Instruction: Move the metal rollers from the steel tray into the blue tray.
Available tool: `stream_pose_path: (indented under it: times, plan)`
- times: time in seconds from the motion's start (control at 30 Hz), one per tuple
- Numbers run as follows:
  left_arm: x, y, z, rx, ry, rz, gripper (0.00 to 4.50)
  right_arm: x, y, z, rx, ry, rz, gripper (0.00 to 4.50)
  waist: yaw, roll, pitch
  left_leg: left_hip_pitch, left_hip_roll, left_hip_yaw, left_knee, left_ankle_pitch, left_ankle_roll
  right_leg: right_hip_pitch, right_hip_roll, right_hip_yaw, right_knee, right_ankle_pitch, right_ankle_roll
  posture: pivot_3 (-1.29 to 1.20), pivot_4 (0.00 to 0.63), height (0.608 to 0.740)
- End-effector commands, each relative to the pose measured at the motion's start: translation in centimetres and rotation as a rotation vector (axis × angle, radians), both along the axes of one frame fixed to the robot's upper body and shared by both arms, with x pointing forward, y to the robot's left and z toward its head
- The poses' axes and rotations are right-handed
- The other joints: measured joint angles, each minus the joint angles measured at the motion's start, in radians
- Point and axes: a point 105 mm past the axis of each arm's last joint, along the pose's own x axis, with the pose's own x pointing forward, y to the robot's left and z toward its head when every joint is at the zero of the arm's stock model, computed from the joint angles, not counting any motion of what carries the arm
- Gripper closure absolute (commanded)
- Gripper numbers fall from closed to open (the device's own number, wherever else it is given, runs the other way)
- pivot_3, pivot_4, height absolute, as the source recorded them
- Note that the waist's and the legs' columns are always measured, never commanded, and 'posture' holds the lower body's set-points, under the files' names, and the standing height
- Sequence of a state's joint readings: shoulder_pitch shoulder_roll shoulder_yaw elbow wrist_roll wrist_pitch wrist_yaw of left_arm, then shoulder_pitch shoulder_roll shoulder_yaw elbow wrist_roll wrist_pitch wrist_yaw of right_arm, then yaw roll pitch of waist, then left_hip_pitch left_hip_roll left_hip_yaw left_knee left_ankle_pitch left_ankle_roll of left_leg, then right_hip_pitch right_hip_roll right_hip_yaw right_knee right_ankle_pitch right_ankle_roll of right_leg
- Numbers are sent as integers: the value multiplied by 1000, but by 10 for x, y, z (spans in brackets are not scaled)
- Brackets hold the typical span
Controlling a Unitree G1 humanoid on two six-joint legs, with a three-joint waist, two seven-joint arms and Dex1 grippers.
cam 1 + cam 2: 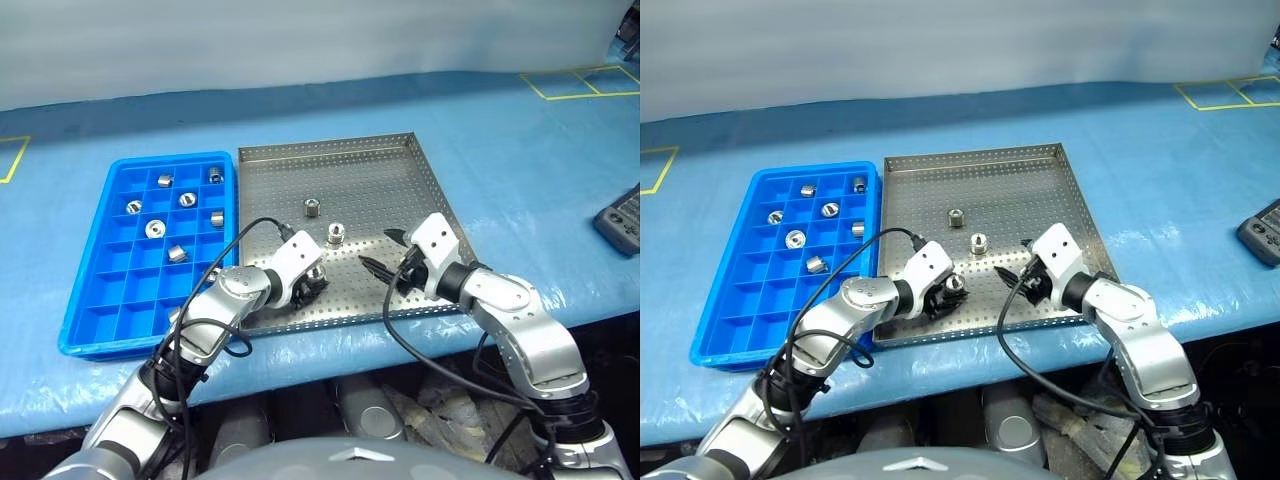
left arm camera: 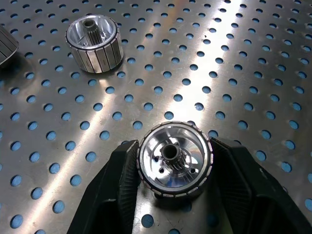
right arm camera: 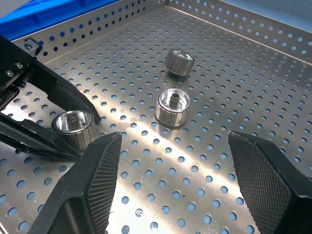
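**A:** What is the left gripper (image 1: 952, 291) doing at the near edge of the large square grey perforated steel tray (image 1: 372, 160)?

**B:** Its two black fingers (image 2: 119, 185) are clamping a small shiny silver ribbed metal roller (image 2: 174, 159), one on each side, with the roller sitting on the perforated floor, hole upward.

**A:** And the right gripper (image 1: 385, 252)?

**B:** It is hovering over the tray's near right area, its fingers (image 3: 265, 180) standing apart and holding nothing.

**A:** Where are the other rollers lying?

**B:** Two more are resting on the steel tray: one upright near the middle (image 1: 336, 235), just beyond the two grippers, and another farther back (image 1: 312, 208), near it but not touching. Seven are sitting in the bright blue plastic compartment tray (image 1: 95, 320), each in its own square, all in the far half; one of them (image 1: 177, 254) is lying nearest the robot.

**A:** How are the trays placed?

**B:** The blue tray is lying just beside the steel tray's left edge on the blue-covered table (image 1: 520, 150).
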State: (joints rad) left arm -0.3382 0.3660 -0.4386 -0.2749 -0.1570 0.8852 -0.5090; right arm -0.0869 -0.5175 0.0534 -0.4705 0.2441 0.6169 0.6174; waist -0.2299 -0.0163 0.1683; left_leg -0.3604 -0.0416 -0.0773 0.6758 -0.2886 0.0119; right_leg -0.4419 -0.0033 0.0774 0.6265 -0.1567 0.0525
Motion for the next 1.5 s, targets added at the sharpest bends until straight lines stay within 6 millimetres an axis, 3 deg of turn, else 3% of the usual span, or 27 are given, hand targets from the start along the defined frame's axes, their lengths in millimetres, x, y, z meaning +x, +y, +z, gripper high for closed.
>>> stream_pose_path:
  times: [0.03, 0.47, 0.67, 0.9, 1.0, 1.13, 1.3, 1.5]
  plan:
    - [5, 2, 7, -13, -29, 18, 2774, -3, 4, 5, 13, -22, 35, 852, 0, 0, 0, 0, 0, 0, 1, 0, 0, 0, 0, 0, 0, 0, 0, -248, 150, 740]
    - [9, 11, 13, -20, -51, 60, 2774, -2, 14, -7, 15, 19, 94, 852, 5, 0, 0, -1, 0, 0, 5, -1, 2, 1, 0, 1, 0, 2, 3, -223, 150, 740]
    - [14, 24, 34, -69, -108, 119, 2774, -4, 20, -7, 20, 21, 138, 852, 12, 0, 0, -1, 0, 0, 5, -1, 2, 1, 0, 2, 0, 2, 3, -211, 150, 740]
    - [15, 66, 81, -136, -233, 266, 2774, -8, 29, -11, -4, 43, 240, 852, 27, -1, 0, -1, 0, 0, 5, -2, 3, 0, 0, 3, 0, 2, 3, -170, 150, 740]
    - [14, 108, 95, -99, -293, 442, 2774, -7, 39, -11, 20, 50, 283, 852, 40, -1, 1, -1, 0, 0, 5, -2, 3, 0, 0, 2, 0, 2, 3, -114, 150, 740]
    - [0, 156, 95, -2, -315, 637, 2774, -12, 55, -9, 59, 65, 388, 852, 64, -1, 1, 0, 1, -1, 5, -2, 3, -1, 0, 2, 1, 2, 3, -41, 150, 740]
    - [-11, 194, 95, 41, -341, 827, 2774, -12, 67, -7, 59, 67, 483, 852, 131, -3, 2, -1, 0, -2, 6, -2, 3, 0, -2, 1, 0, 2, 3, 29, 150, 740]
    - [-6, 207, 97, 25, -367, 938, 2774, -11, 77, -5, 60, 62, 532, 852, 202, -4, 2, -1, -1, -8, 6, -2, 2, 2, -4, -6, 0, 1, 1, 55, 150, 740]
